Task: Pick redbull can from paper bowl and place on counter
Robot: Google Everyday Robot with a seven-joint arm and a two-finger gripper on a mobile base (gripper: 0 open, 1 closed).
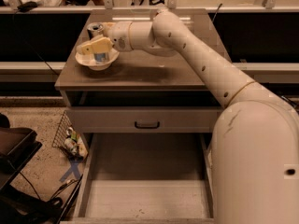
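Observation:
The redbull can (pixel 100 57), blue and silver, stands upright in the white paper bowl (pixel 88 63) at the left of the grey-brown counter (pixel 159 71). My gripper (pixel 95 46), cream-coloured, reaches in from the right at the end of the white arm (pixel 196 50). It sits around the can's middle. The can's silver top shows above the gripper and its lower body under it.
Below the counter are a shut drawer with a black handle (pixel 146 124) and an open drawer (pixel 145 185). A wire basket (pixel 69 135) lies on the floor to the left.

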